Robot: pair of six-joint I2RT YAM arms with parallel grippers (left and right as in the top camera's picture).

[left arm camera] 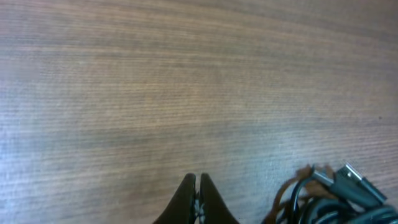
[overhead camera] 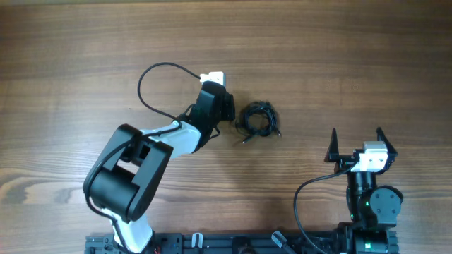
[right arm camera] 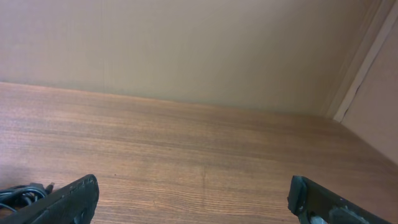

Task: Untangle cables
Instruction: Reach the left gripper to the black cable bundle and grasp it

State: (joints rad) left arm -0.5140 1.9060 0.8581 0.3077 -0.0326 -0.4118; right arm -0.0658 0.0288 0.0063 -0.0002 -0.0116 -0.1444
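The cables (overhead camera: 258, 120) lie as one small bunch near the middle of the surface (overhead camera: 339, 56). The thin black wires are looped over one another in a tight ring, and a couple of short plug ends poke out at its lower edge. No strand has been drawn out of the bunch or laid apart, so as far as the pictures show the untangling itself is not yet begun and all of it is left to do. The left claw (left arm camera: 197, 182) sits just beside the bunch on its left, low over the wood. Its two fingers are pressed tight together, and nothing can be seen between them. In the left wrist view the wires and a silver plug lie off to the right of the fingertips, apart from them, so this looks like a pinch that caught no wire. The right claw (overhead camera: 356, 135) is well apart, near the front right of the surface. Its fingers are spread as wide as they go and it holds nothing.
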